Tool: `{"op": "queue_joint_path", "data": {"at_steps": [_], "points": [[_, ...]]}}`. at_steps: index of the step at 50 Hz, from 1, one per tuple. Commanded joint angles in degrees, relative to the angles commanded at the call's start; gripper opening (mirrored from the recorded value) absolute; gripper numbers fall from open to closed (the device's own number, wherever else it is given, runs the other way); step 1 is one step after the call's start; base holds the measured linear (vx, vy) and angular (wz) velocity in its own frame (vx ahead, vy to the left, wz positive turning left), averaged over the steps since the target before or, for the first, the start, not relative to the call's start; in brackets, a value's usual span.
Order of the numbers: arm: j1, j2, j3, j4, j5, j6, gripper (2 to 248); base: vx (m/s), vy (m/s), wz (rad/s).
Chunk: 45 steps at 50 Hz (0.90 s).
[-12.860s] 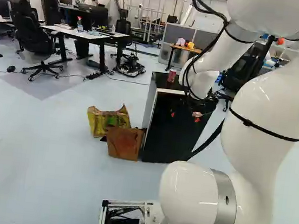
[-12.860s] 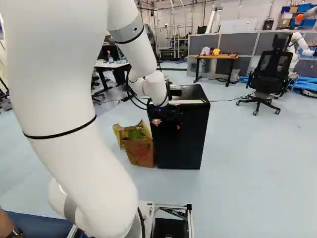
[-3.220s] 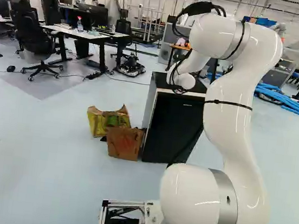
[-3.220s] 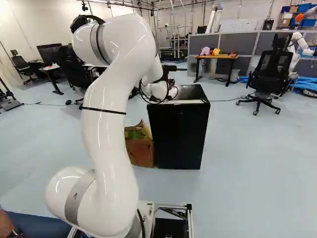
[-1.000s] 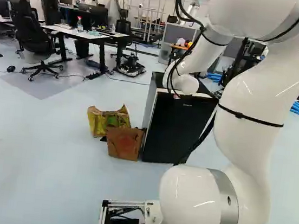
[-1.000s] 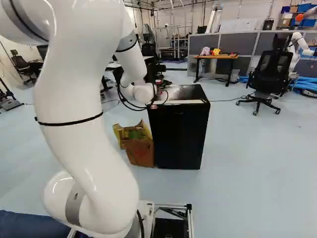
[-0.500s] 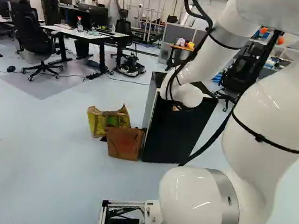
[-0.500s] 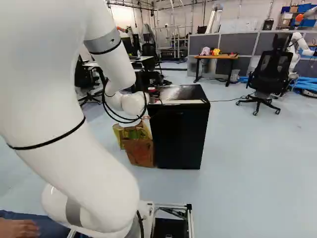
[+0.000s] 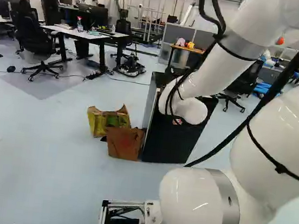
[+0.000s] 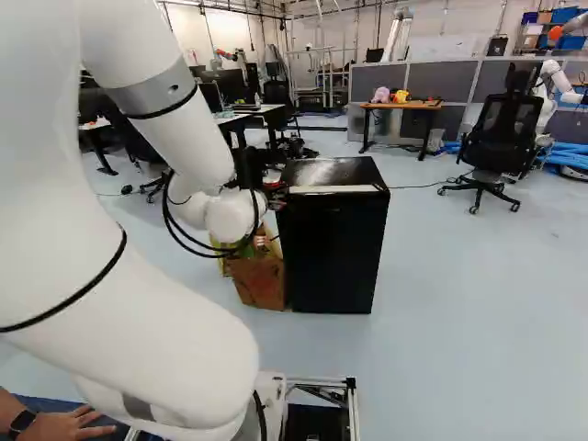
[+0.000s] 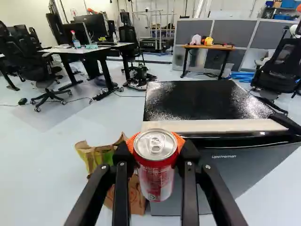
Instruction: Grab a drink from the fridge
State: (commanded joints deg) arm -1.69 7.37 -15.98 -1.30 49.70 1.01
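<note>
Gripper [image 11: 156, 143] part-closed, pads clamping red soda can [image 11: 156, 179]. Hold squeeze steady, can upright; ease back from mini fridge [image 11: 197, 101] ahead, clear of brown paper bag [image 9: 124, 143] below.

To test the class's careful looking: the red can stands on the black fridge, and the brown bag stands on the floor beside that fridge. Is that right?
Not quite: the red can is gripped in the pincer, not standing on the black fridge, as the wrist view shows. The brown bag does stand on the floor beside that fridge.
</note>
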Motion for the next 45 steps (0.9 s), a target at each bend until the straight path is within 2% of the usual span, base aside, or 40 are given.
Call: {"op": "queue_joint_path", "data": {"at_steps": [23, 45], "points": [[1.07, 5.44, 6.93, 0.82, 0.19, -0.64, 100, 0.0, 0.0, 0.0], [1.6, 8.16, 10.39, 1.23, 0.28, -0.96, 100, 0.0, 0.0, 0.0]]}}
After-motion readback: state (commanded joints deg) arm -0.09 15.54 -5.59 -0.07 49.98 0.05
